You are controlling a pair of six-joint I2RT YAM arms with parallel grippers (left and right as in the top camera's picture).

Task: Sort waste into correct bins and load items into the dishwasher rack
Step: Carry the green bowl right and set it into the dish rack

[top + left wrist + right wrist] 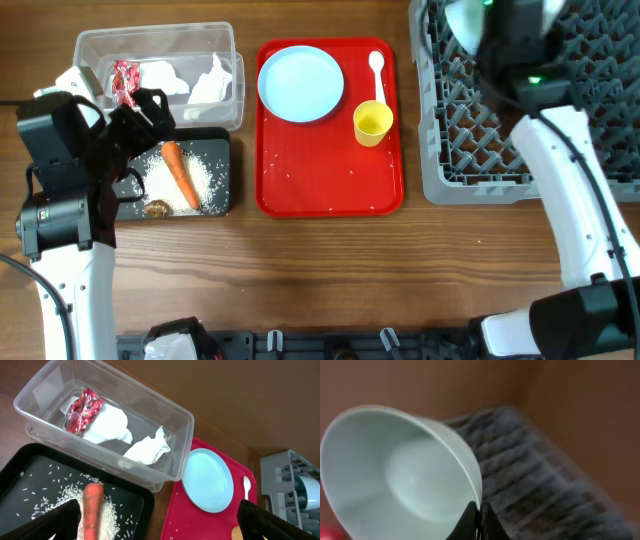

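Observation:
My right gripper (479, 515) is shut on the rim of the mint green bowl (395, 475) and holds it tilted over the grey dishwasher rack (470, 150). My left gripper (160, 525) is open and empty above the black tray (215, 195), which holds the orange carrot (180, 172), white rice (205, 175) and a small brown lump (156, 208). The clear tub (160, 45) holds the red-and-white wrapper (124, 80) and crumpled napkins (210, 85). The pale blue plate (300, 83), white spoon (376, 70) and yellow cup (372, 122) lie on the red tray (330, 180).
A pale blue bowl (307, 492) stands in the rack in the left wrist view. A few rice grains lie scattered on the black tray. Bare wooden table (330, 270) runs along the front.

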